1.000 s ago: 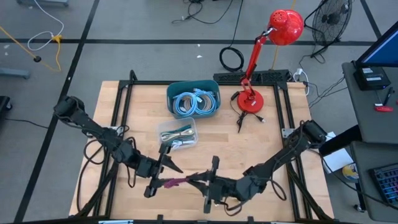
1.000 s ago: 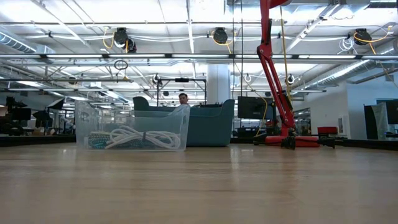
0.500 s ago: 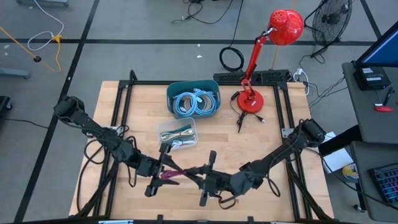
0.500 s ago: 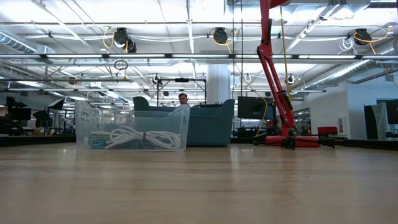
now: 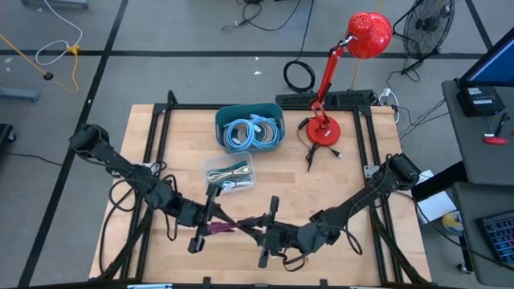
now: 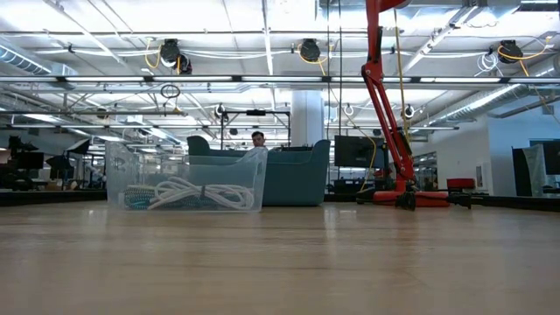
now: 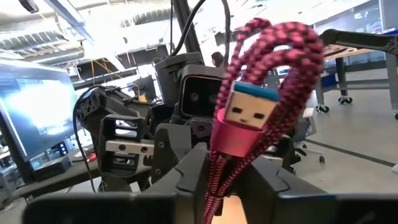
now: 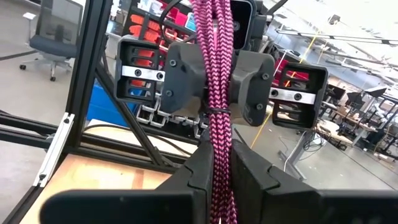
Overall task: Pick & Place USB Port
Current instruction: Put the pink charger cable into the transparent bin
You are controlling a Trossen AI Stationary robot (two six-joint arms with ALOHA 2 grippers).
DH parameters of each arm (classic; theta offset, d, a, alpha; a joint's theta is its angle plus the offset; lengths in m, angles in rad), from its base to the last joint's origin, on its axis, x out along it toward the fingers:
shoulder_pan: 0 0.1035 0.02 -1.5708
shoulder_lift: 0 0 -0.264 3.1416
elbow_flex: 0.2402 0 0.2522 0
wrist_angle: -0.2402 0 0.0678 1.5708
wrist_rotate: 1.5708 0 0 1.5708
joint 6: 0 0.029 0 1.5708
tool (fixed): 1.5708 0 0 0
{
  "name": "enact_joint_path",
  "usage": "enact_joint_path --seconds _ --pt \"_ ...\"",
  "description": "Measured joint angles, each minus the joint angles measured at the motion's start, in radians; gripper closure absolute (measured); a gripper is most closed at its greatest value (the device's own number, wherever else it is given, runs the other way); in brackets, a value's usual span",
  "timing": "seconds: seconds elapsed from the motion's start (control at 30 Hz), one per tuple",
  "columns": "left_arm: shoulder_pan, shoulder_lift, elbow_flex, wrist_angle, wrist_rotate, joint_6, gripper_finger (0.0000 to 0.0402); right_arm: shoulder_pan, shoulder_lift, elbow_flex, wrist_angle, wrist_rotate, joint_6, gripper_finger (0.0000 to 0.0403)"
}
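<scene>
A pink braided USB cable (image 5: 233, 227), folded into a bundle, hangs in the air over the table's near middle, between my two grippers. Its blue-tipped USB plug (image 7: 249, 112) faces the left wrist camera. My left gripper (image 5: 210, 226) comes from the table's left, with its fingers against the bundle's strands (image 7: 219, 177). My right gripper (image 5: 259, 229) comes from the right and is shut on the same bundle (image 8: 214, 74). The low view shows neither gripper nor the cable. My left gripper has the bundle's several strands (image 7: 217, 168) between its two fingers, just below the USB plug. The fingers come level from the table's left. The bundle stands up past the fingers, clear of the table. My right gripper pinches several strands of the bundle (image 8: 219, 155) between its two fingers, coming level from the table's right. The strands run on straight past the fingertips toward the left gripper. The cable is lifted clear of the table.
A clear box (image 5: 229, 172) with coiled cables stands just beyond the grippers. A teal bin (image 5: 250, 128) with light-blue cables is behind it. A red desk lamp (image 5: 325, 128) stands at the far right. A black frame (image 5: 152, 144) borders the table.
My right gripper has held the pink cable nearly still, while my left gripper's fingers have been closing on the bundle. The cable has stayed off the table throughout.
</scene>
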Motion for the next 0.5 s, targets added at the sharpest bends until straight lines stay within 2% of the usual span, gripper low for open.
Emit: enact_joint_path --seconds 0.27,0.5 --pt "-0.001 0.0 0.0 -0.012 -0.018 0.0 0.0376 0.014 0.0 0.0 -0.007 0.005 -0.054 0.0364" --pt "0.0 0.001 0.001 -0.035 -0.058 -0.004 0.0365 0.06 0.0 0.0 0.067 0.015 -0.14 0.0298"
